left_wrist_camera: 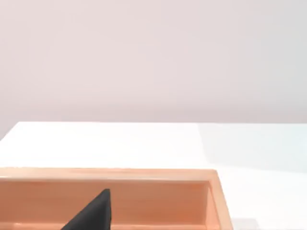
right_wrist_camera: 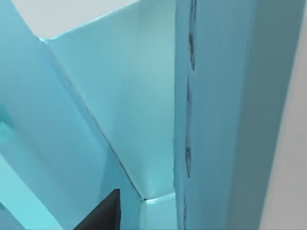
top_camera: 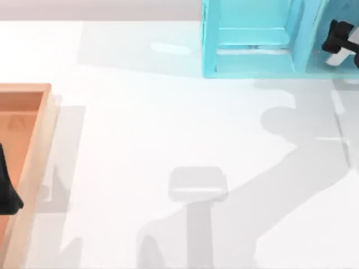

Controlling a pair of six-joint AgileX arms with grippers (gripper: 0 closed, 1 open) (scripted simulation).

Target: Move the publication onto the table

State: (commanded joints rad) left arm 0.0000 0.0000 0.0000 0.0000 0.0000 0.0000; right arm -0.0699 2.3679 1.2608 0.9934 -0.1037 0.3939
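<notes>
Work on this job has hardly begun. The publication point(top_camera: 337, 59) looks to be up in the right-hand part of the blue shelf point(top_camera: 252, 53), at the far right end of the table point(top_camera: 168, 129). Just a bit of white page edge peeks out there. The right gripper point(top_camera: 343, 38) is in that same part of the shelf, right by the publication. I cannot tell if it is open or closed, or if it has hold of anything. The left gripper point(top_camera: 7, 193) hangs over the wooden tray point(top_camera: 35, 145) at the left, and I cannot tell its grip either. Left to do: grab the publication, pull it out, lay it on the white table
</notes>
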